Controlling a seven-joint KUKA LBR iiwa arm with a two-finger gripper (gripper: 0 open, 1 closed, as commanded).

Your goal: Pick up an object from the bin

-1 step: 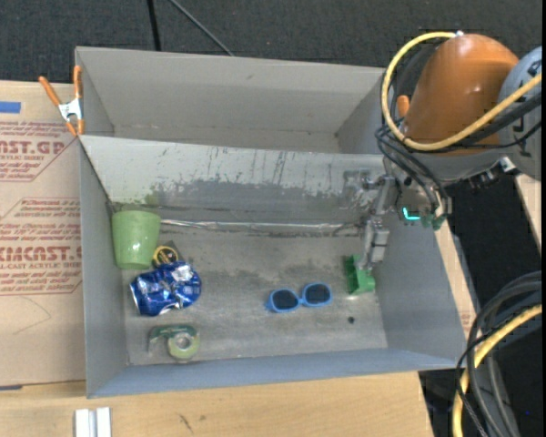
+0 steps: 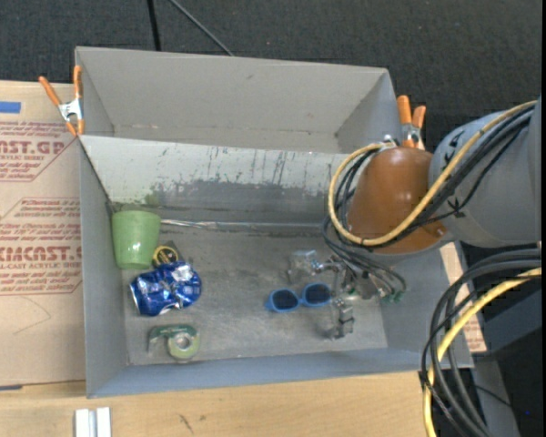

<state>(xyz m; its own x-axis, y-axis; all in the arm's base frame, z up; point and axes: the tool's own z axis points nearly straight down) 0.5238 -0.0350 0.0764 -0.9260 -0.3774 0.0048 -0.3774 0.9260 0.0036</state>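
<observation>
Five small things lay in the grey bin (image 2: 227,98), and none had been lifted yet; the gripper (image 2: 326,292) was low over the floor at the right, at the right end of a pair of blue sunglasses (image 2: 291,299); its fingers (image 2: 342,321) looked spread wide, one beyond the glasses and one on the near side, with nothing clamped between them; by that, the approach seemed done, and the closing and the lift were left. The other things were mostly close together at the left: a green cup (image 2: 135,237) on its side, a small ring (image 2: 166,255) just beside it, a crushed blue can (image 2: 166,289) and a roll of tape (image 2: 175,342). The floor was scuffed bare metal; the middle lay free, so the glasses had room on every side but the right, where the bin's wall was near.
</observation>
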